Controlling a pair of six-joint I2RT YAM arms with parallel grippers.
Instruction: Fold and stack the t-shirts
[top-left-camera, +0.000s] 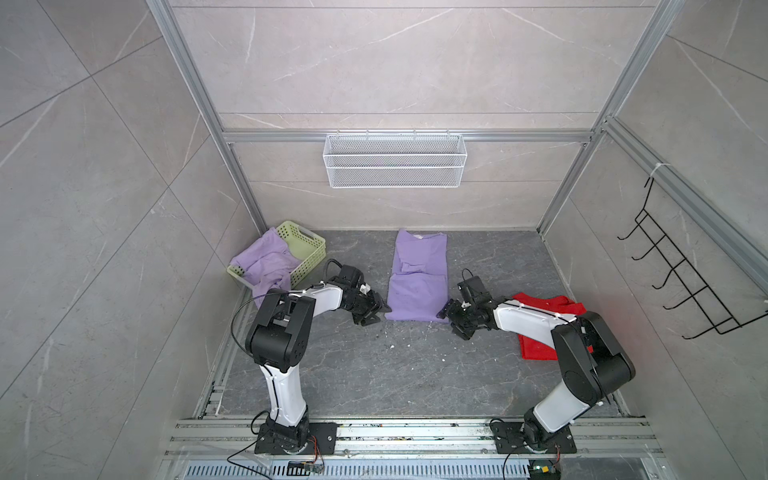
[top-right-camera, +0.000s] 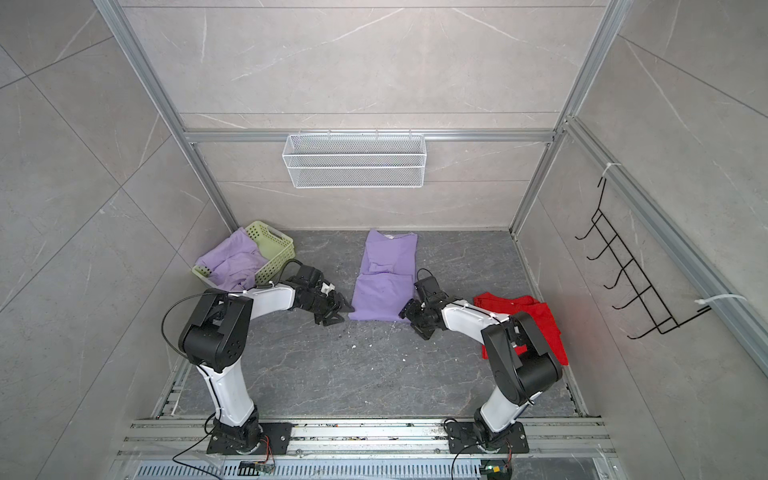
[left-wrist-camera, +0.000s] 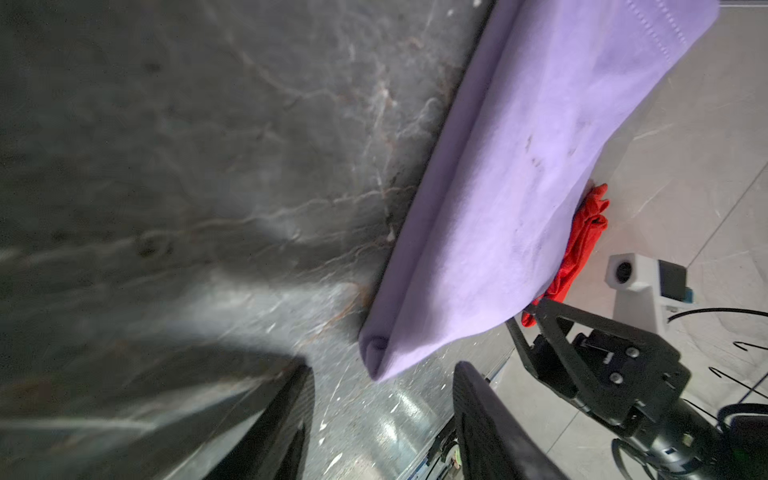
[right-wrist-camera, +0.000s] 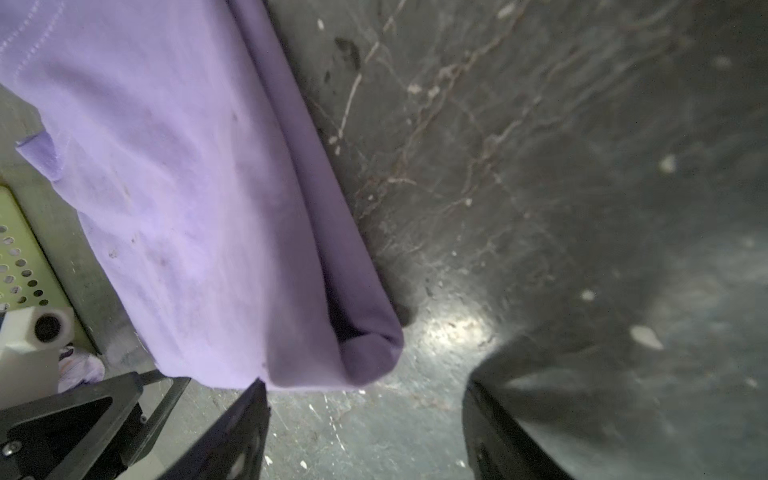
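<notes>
The desk (top-left-camera: 374, 370) is a dark grey slab veined like marble, scuffed and dotted with small white flecks, and it shines where the light hits it. Pale stone-look tiles and aluminium framing close it in on three sides. A white mesh basket (top-left-camera: 395, 160) hangs on the wall at 12 o'clock, and a black wire hook rack (top-left-camera: 681, 270) is on the wall at 3 o'clock. The folded lilac t-shirt (top-left-camera: 419, 278) lies flat mid-desk as a long narrow strip, collar toward 12 o'clock. A crease crosses its middle and its long sides are rolled under. At 10 o'clock a pale green basket (top-left-camera: 309, 245) sits in the corner, with a crumpled lilac heap (top-left-camera: 266, 264) of t-shirt fabric spilling over its near rim. At about 4 o'clock a red garment (top-left-camera: 544, 332) lies on the desk, partly under the right arm. The left gripper (top-left-camera: 379, 314) is low at the strip's 7 o'clock corner. Its jaws are parted with only bare desk between them, and the cloth is just ahead. The right gripper (top-left-camera: 449, 322) is at the 5 o'clock corner, also spread and holding nothing. In the right wrist view one fingertip (right-wrist-camera: 253, 399) is right at the hem, and I can't tell if it touches.
</notes>
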